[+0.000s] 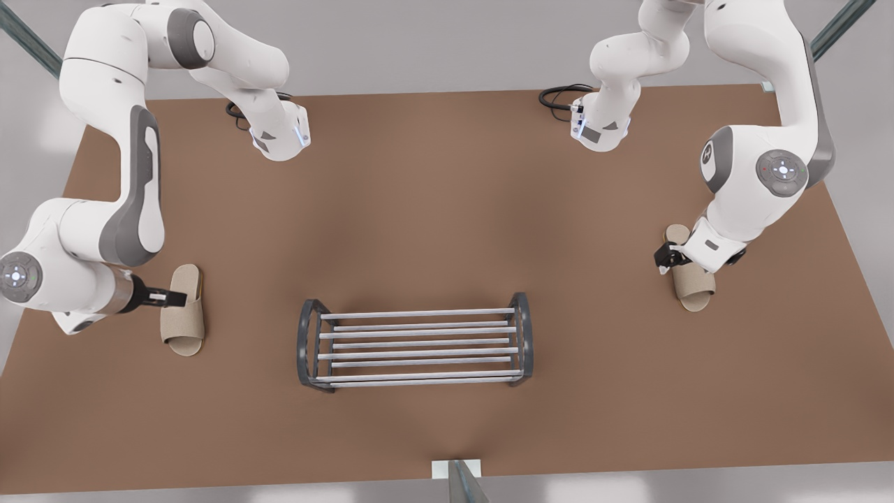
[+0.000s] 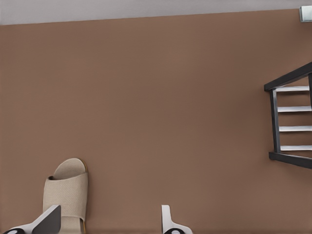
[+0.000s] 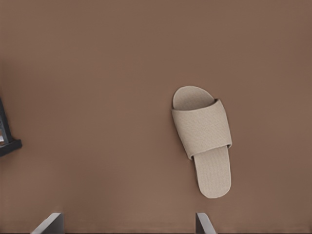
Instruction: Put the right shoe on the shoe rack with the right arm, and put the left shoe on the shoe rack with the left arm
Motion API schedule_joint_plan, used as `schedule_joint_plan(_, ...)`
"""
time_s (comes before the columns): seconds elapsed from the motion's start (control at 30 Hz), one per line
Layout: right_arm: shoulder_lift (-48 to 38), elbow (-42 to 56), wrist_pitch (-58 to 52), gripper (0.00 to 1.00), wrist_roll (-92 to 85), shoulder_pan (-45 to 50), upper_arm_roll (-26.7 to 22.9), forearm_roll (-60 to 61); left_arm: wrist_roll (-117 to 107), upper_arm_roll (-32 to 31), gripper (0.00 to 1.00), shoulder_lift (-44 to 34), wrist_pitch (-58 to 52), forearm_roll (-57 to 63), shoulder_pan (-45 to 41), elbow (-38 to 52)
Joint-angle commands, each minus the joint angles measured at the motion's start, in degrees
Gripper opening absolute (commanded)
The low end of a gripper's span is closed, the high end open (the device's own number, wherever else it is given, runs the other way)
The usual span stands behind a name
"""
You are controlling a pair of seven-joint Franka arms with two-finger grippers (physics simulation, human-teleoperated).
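The shoe rack (image 1: 415, 346) stands in the middle near the table's front edge, its bars bare; one end of the rack (image 2: 274, 119) and a corner of the rack (image 3: 7, 146) reach into the wrist views. The right shoe (image 1: 183, 311), a beige slipper (image 3: 202, 139), lies flat at the front view's left. My right gripper (image 1: 174, 299) (image 3: 126, 225) hangs open above the table beside it. The left shoe (image 1: 688, 269), a matching slipper (image 2: 66, 195), lies at the front view's right. My left gripper (image 1: 663, 262) (image 2: 108, 224) hovers open next to it, holding nothing.
Bare brown table (image 1: 447, 209) stretches between each slipper and the rack. Black cables (image 1: 559, 98) lie by the arm bases at the far edge. A white bracket (image 1: 454, 468) sits at the table's front edge.
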Motion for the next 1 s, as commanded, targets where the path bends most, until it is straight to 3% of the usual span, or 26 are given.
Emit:
schedule_joint_plan(0.0, -0.8, 0.0, -3.1, 1.0, -0.6, 0.0, 0.8, 0.0, -2.1, -0.1, 1.0, -0.2, -0.2, 0.1, -0.2, 0.5)
schedule_joint_plan(0.1, -1.9, 0.3, -3.3, 1.0, -0.6, -0.1, 0.8, 0.3, -2.2, -0.2, 1.0, 1.4, -0.1, 0.1, -0.9, 3.4)
schedule_joint_plan(0.17, -3.8, -1.5, -1.7, 1.0, -0.9, -0.9, 1.4, 0.7, 0.9, -0.4, 1.0, -2.7, -0.8, 0.2, 1.9, -0.2)
schedule_joint_plan(0.2, -6.1, -7.3, 4.0, 1.0, -1.6, -2.8, 1.5, 0.7, 2.0, -0.5, 1.0, -5.3, 1.2, 0.2, 4.4, -5.0)
schedule_joint_plan(0.27, -8.0, -13.1, 9.5, 1.0, -7.0, -6.0, 1.6, 0.8, 3.2, -0.5, 1.0, -15.4, 17.3, 0.2, 5.1, -21.9)
schedule_joint_plan(0.3, -8.1, -13.2, 9.3, 1.0, -10.3, -8.7, 1.6, 0.8, 3.1, -0.5, 0.99, -19.3, 32.4, 0.3, 5.2, -32.0)
schedule_joint_plan(0.33, -8.0, -14.4, 10.7, 1.0, -12.4, -11.0, 1.7, 1.0, 3.1, -0.6, 0.99, -19.6, 43.8, 0.4, 5.4, -36.6)
schedule_joint_plan(0.37, -9.5, -17.5, 14.3, 1.0, -12.5, -12.5, 2.4, 2.4, 3.2, -0.7, 0.99, -19.8, 48.1, 0.4, 6.2, -37.8)
schedule_joint_plan(0.4, -14.2, -26.0, 24.0, 1.0, -12.4, -15.2, 3.5, 10.5, 3.2, -0.7, 0.99, -21.2, 55.8, 0.5, 6.4, -41.6)
schedule_joint_plan(0.43, -14.3, -26.2, 24.6, 1.0, -12.4, -16.0, 3.6, 13.0, 3.2, -2.5, 0.99, -21.4, 71.7, 0.4, 9.2, -50.2)
schedule_joint_plan(0.47, -15.6, -28.8, 27.5, 1.0, -12.0, -16.1, 3.7, 16.6, 3.5, -9.4, 0.99, -21.4, 82.3, 0.4, 17.0, -54.0)
schedule_joint_plan(0.5, -18.6, -36.1, 37.3, 1.0, -11.5, -16.4, 5.0, 19.3, 3.4, -22.1, 0.99, -22.4, 88.3, 0.3, 30.7, -55.1)
schedule_joint_plan(0.53, -18.8, -37.6, 39.3, 1.0, -11.5, -16.6, 5.3, 19.3, 2.7, -28.4, 0.99, -26.0, 88.5, -0.3, 37.8, -56.0)
schedule_joint_plan(0.7, -21.0, -43.3, 43.6, 1.0, -18.9, -16.9, 5.4, 19.0, 2.9, -28.3, 0.96, -14.2, 88.6, 0.4, 40.8, -56.5)
schedule_joint_plan(0.77, -25.9, -53.0, 51.7, 1.0, -31.7, -19.7, 5.4, 18.7, 3.0, -28.2, 0.96, -11.5, 88.6, 0.4, 41.0, -56.5)
schedule_joint_plan(0.87, -26.5, -54.5, 51.0, 1.0, -51.4, -26.5, 5.4, 18.7, 3.1, -28.2, 0.96, -9.3, 88.6, 0.4, 42.5, -56.7)
schedule_joint_plan(0.97, -23.3, -60.2, 70.6, 1.0, -51.6, -30.0, 5.7, 18.7, 3.3, -28.1, 0.95, -5.2, 88.6, 0.4, 45.2, -57.2)
